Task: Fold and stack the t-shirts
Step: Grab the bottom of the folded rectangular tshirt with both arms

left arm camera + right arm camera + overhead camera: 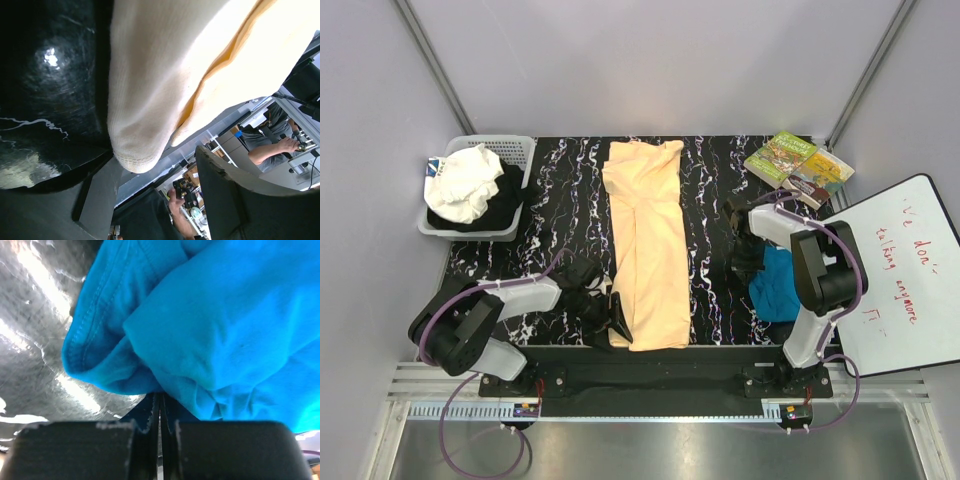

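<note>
Right claw (159,405) is shut beside teal t-shirt (225,315); left claw (610,322) gapes at peach t-shirt (648,240).

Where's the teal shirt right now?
In the top view the teal t-shirt lies bunched on the right side of the table, against the right arm, right of the peach t-shirt; the right wrist view shows it just beyond the right gripper.
</note>
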`<state>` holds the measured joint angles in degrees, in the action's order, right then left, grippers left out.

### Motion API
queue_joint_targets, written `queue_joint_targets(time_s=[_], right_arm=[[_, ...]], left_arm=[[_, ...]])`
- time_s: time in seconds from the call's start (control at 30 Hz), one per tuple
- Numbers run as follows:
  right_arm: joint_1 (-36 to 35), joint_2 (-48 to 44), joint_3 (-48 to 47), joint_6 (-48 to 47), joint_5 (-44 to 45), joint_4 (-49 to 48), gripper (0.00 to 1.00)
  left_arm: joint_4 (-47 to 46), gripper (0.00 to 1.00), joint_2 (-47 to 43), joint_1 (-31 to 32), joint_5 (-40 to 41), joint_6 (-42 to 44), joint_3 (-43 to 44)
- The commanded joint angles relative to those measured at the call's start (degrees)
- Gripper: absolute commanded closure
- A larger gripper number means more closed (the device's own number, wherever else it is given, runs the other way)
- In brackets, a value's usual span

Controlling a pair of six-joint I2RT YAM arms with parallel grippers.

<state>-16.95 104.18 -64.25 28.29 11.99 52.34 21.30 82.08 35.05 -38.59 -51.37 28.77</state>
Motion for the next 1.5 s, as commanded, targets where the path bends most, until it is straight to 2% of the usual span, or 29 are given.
queue_joint_targets(time_s=[0.0, 0.13, 0.17, 0.2, 0.23, 0.27, 0.33, 0.4, 0.43, 0.57, 0.63, 0.7, 0.8, 0.9, 0.93, 1.0, 1.03, 1.07, 1.17, 1.27, 1.47], right_arm=[[0.3, 0.9, -2.8, -2.4, 4.5, -2.8, 1.0], [0.2, -6.2, -3.4, -2.6, -1.5, -1.5, 1.0], [0.0, -10.7, -3.3, -2.6, -2.1, -1.2, 1.0], [0.0, -13.0, -3.3, -2.4, -2.8, -0.7, 0.97], [0.0, -15.3, -3.3, -2.0, -4.7, 0.5, 0.92], [-0.1, -19.5, -2.6, -1.1, -6.0, 0.6, 0.79], [-0.8, -23.2, -0.6, -0.1, -9.2, 1.4, 0.63], [-2.6, -27.3, 1.1, 1.6, -10.9, 2.2, 0.5], [-3.6, -28.2, 3.4, 2.4, -11.8, 2.6, 0.47], [-10.3, -31.3, 9.3, 8.5, -15.5, 2.4, 0.41], [-14.3, -31.8, 12.9, 11.0, -18.2, 0.2, 0.35], [-16.3, -31.2, 15.3, 13.7, -21.5, -2.2, 0.34], [-20.2, -30.2, 19.5, 17.2, -22.5, -6.0, 0.33], [-22.3, -29.7, 22.7, 19.7, -23.9, -10.9, 0.33], [-22.7, -28.8, 23.3, 20.7, -24.2, -12.1, 0.32], [-24.4, -27.6, 23.6, 21.8, -25.7, -16.2, 0.33], [-25.5, -26.1, 23.6, 23.1, -25.9, -17.3, 0.33], [-26.4, -25.2, 23.4, 23.6, -26.1, -18.5, 0.33], [-30.4, -21.5, 22.3, 25.5, -26.6, -22.9, 0.31], [-32.3, -19.2, 20.6, 26.9, -26.4, -23.2, 0.29], [-33.4, -18.4, 21.2, 28.2, -27.4, -24.3, 0.28]], left_arm=[[-3.9, 0.34, -0.2, -0.7, 11.3, 4.0, 0.3], [-3.5, 0.34, -1.2, -0.7, 12.0, 4.0, 0.1], [-3.5, 0.33, -1.4, -0.7, 12.1, 4.2, 0.0], [-3.3, 0.33, -1.6, -0.7, 12.2, 4.3, 0.0], [-3.2, 0.33, -1.6, -0.7, 12.7, 4.4, -0.1], [-3.3, 0.32, -1.6, -0.7, 13.0, 4.6, 0.0], [-3.3, 0.32, -1.0, -0.7, 13.4, 5.1, 0.2], [-3.2, 0.32, -0.3, -0.7, 13.4, 5.5, 1.0], [-3.1, 0.31, 0.1, -0.7, 13.5, 5.8, 1.1], [-2.7, 0.29, 1.1, -0.7, 14.2, 6.7, 2.6], [-1.3, 0.24, 1.5, -0.7, 15.2, 7.5, 3.7], [0.5, 0.19, 1.5, -0.6, 16.9, 7.9, 4.7], [1.5, 0.19, 1.2, -0.7, 18.1, 8.2, 5.3], [1.4, 0.33, 1.6, -0.7, 18.1, 8.7, 5.8], [1.3, 0.51, 1.8, -0.7, 18.1, 8.9, 5.9], [1.2, 0.71, 2.0, -0.7, 18.3, 8.9, 6.0], [1.2, 0.89, 2.0, -0.7, 18.2, 8.9, 6.0], [1.2, 1.0, 2.1, -0.7, 18.3, 8.9, 6.0], [1.2, 1.0, 2.1, -0.7, 18.5, 9.1, 5.9], [1.2, 1.0, 2.1, -0.7, 18.6, 9.3, 5.9], [1.1, 1.0, 2.3, -0.7, 19.1, 9.1, 5.6]])
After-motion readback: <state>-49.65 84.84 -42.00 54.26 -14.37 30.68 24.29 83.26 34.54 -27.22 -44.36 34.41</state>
